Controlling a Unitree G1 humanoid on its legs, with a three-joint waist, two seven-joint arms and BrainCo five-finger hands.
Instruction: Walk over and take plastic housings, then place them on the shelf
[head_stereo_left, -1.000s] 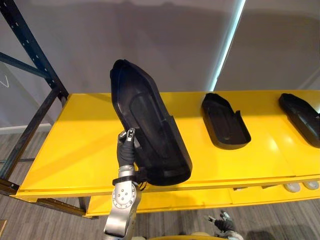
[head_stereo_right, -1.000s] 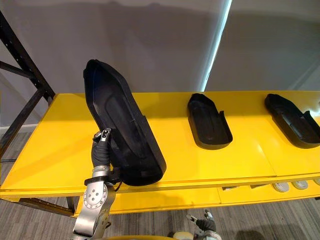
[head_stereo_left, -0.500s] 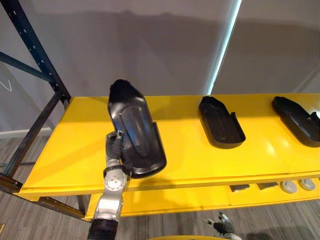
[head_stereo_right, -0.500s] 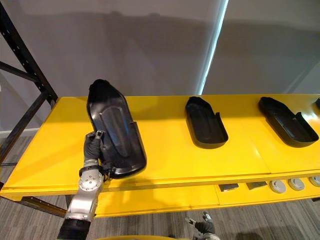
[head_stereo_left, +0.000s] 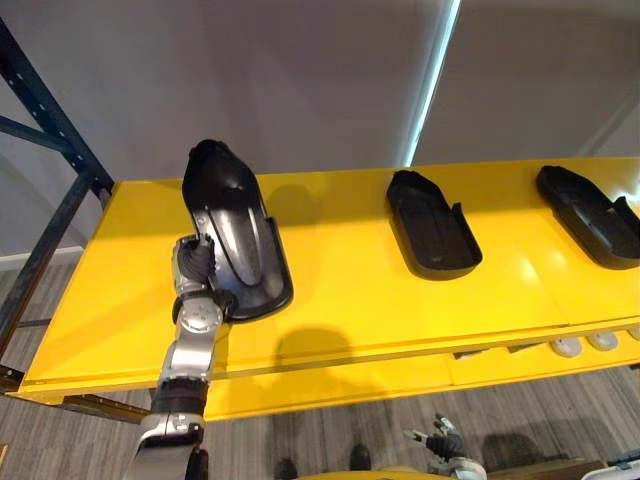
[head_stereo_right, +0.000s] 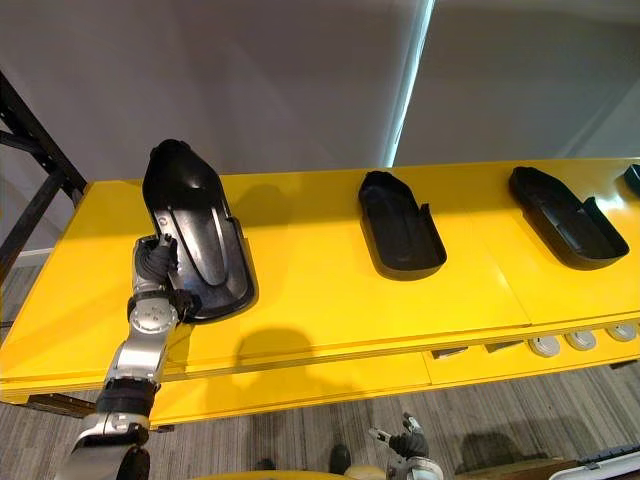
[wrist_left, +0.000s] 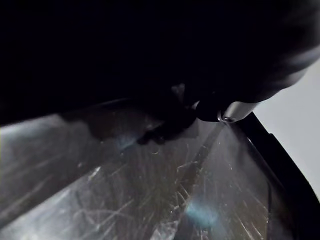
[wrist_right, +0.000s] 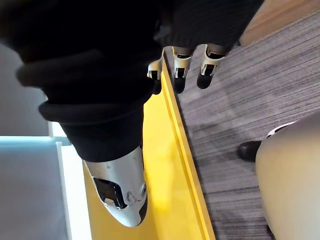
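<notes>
The shelf is bright yellow. On it, the left housing, the middle housing and the right housing are all black. The shelf frame is dark blue. The floor is grey with a wood-grain pattern, the wall plain grey. The left robot hand wears a dark ribbed cover.

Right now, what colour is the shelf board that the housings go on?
The shelf board is bright yellow, clearest in the left eye view.

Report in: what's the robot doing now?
Left hand shut on black housing, over yellow shelf, left end. Right hand open, hanging low. Two other housings well clear.
</notes>
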